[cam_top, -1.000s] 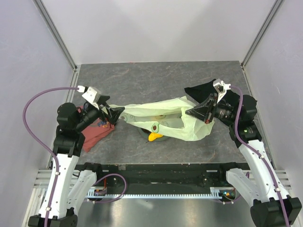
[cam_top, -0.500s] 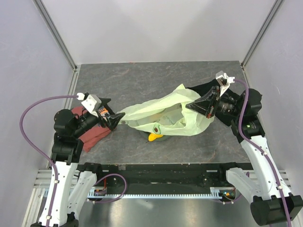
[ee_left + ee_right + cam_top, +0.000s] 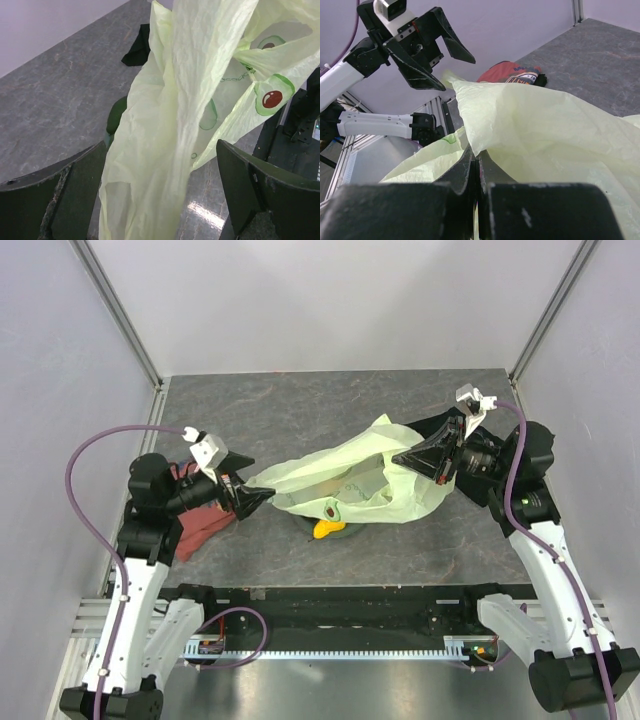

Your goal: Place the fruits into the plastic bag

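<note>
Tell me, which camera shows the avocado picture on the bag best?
The left wrist camera. There the avocado picture on the plastic bag is big and sharp, red pit and all. The top camera shows it only as a tiny spot. The right wrist camera shows mostly plain bag, no clear avocado.

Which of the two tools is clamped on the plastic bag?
The right tool, shut on the plastic bag; the left tool stands wide open around it.
</note>
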